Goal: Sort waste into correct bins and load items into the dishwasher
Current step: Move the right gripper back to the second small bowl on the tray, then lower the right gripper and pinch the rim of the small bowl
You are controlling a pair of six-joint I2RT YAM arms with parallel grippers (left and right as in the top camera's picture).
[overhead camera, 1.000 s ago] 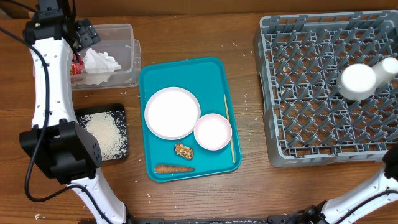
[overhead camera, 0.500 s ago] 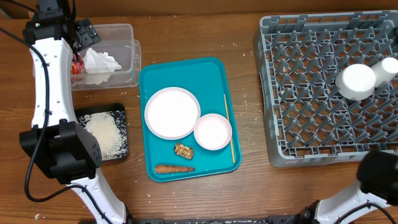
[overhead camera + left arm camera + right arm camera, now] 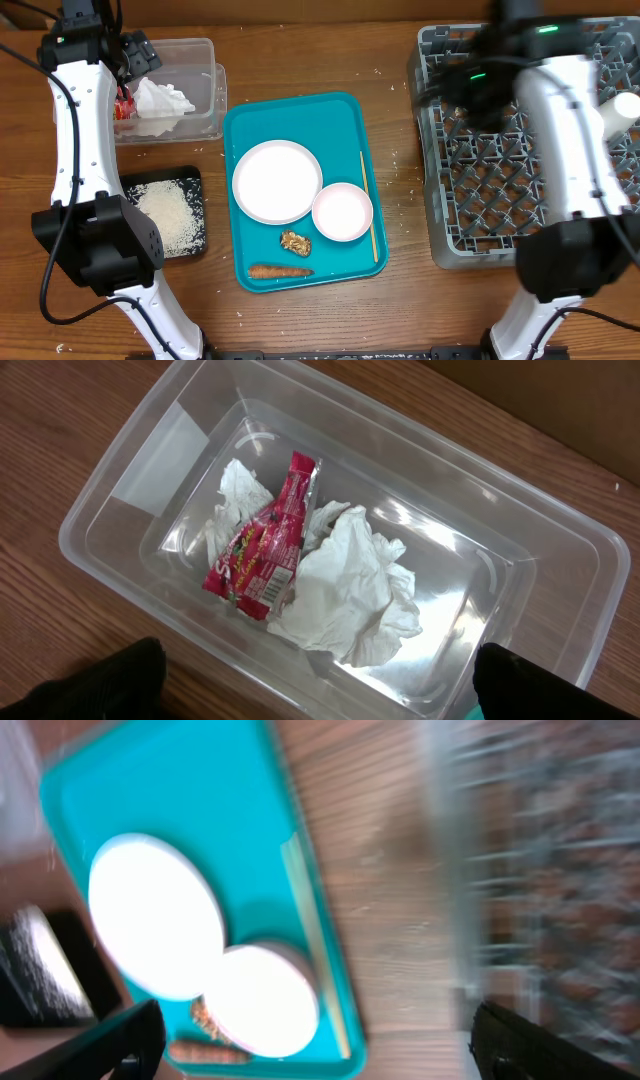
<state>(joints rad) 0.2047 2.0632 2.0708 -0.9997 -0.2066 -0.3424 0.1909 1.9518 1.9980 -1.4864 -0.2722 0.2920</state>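
Because paper and foil count as dry waste, the crumpled napkin [image 3: 350, 590] and the red snack wrapper [image 3: 265, 545] lie touching in the clear tub [image 3: 560, 560] at the upper left of the overhead view. The left fingers [image 3: 120, 680] hang above them, spread wide and empty. Loose rice [image 3: 165, 215] covers the black tray [image 3: 197, 240] at the left edge, which looks to be the food bin. By that reading the carrot [image 3: 280, 271] and the brown lump [image 3: 295, 241], low on the teal tray [image 3: 240, 120], belong there next.

The plate [image 3: 277, 180] and the bowl [image 3: 342, 212] are plain white, round and glossy. They sit rim to rim at mid-tray beside a thin stick [image 3: 369, 205], not yet loaded. A white cup [image 3: 625, 105] shows at the right edge of the grey rack [image 3: 470, 200], mostly in view beside the arm. The right fingers [image 3: 110, 1040] stand apart and hold nothing, and their blurred view spans the teal tray, a strip of bench [image 3: 400, 870] and the rack.
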